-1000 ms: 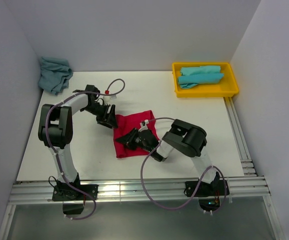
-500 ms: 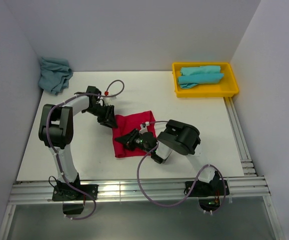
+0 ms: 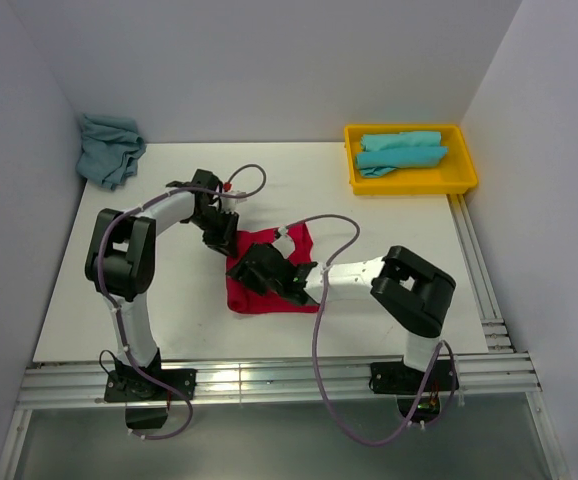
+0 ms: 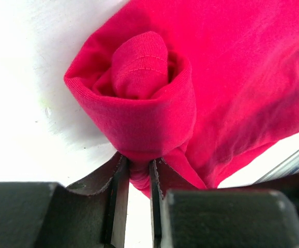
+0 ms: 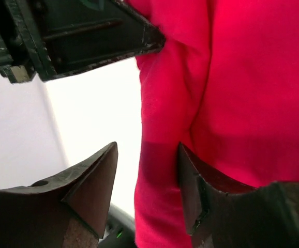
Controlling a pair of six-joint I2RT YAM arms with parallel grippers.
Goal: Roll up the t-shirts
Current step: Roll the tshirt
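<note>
Red shirt [image 3: 252, 298] lies mid-table, part rolled. Left gripper [image 4: 138, 173] is pinched tight on the roll's far-left end. Right gripper [image 5: 144, 155] stands wide astride the cloth edge, just beside it. Risk: an uneven tug unwinds the loose core. Count: one red shirt; apparently two turquoise rolls [image 3: 399, 150] in one tray [image 3: 409, 188]; one turquoise heap [image 3: 109, 147] far left, number unclear.
</note>
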